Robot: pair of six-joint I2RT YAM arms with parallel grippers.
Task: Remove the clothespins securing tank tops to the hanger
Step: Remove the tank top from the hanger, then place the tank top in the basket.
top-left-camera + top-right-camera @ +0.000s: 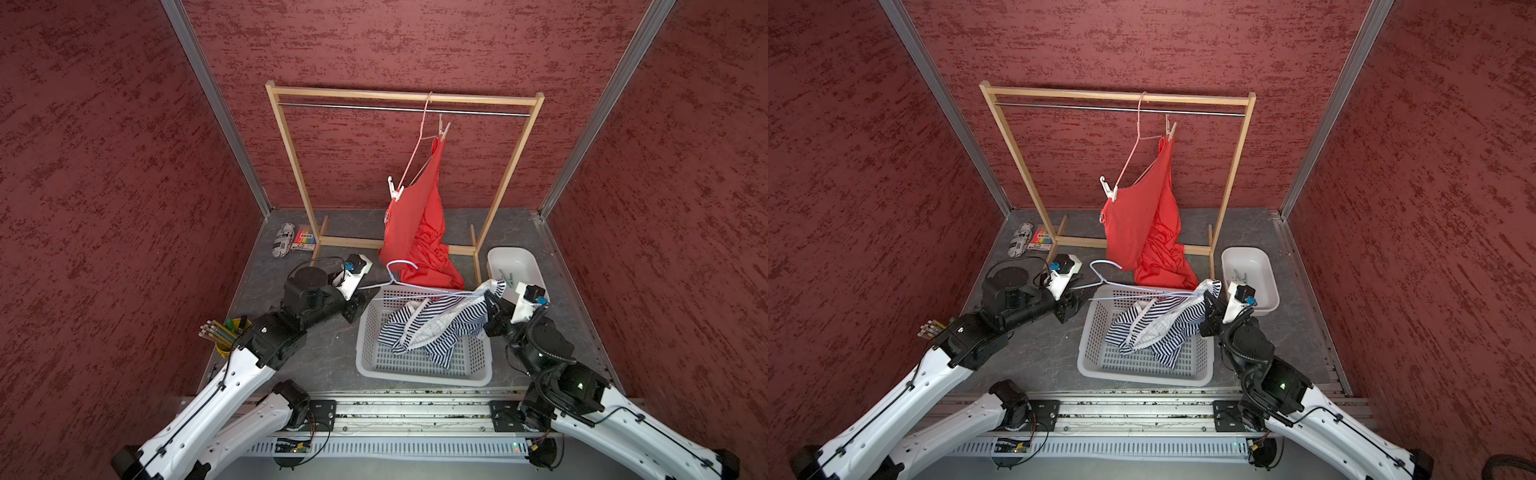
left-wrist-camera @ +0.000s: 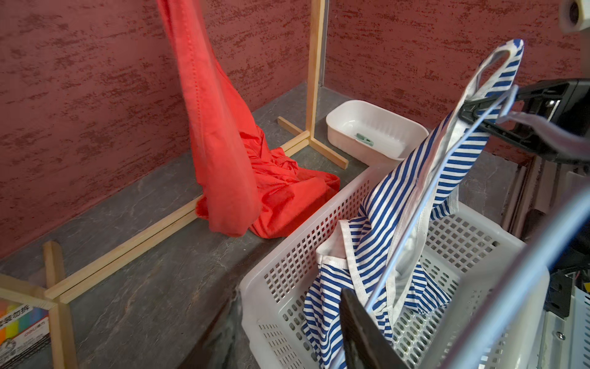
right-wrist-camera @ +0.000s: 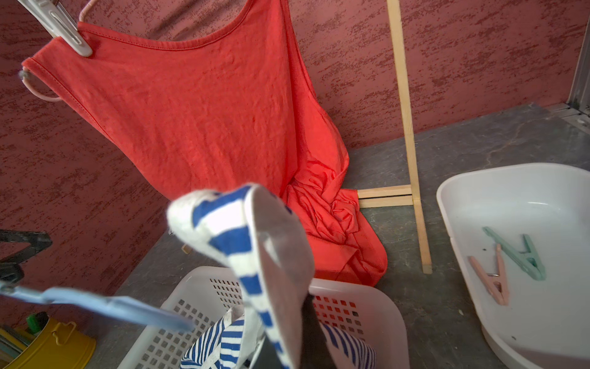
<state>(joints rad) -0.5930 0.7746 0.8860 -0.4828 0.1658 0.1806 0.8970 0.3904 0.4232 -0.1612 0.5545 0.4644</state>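
Currently the left gripper (image 1: 365,298) is clamping one end of the blue hanger (image 3: 127,311), its jaws standing partly apart around the wire. The right gripper (image 1: 491,302) is pinching fully closed on a strap of the striped tank top (image 1: 440,328) at the other end. The rest of that top is sagging into the white basket (image 1: 424,381) between the arms. Bare grey tabletop (image 1: 324,357) is lying open left of the basket; a yellow cup (image 1: 224,347) is crowding the left elbow. A white tray (image 3: 542,198), just beside the basket's far right corner, is holding a green peg (image 3: 517,254) and a pink peg (image 3: 496,281). Behind the basket, the orange tank top (image 1: 415,224) is pooling on the surface and hanging from a pink hanger (image 1: 415,153). A white clothespin (image 1: 395,192) is pinning it low and a beige clothespin (image 1: 444,128) high. The wooden rack (image 1: 291,153) is carrying the pink hanger. A marker box (image 1: 303,242) is sitting by the rack's left foot, and red walls (image 1: 104,166) are closing three sides.
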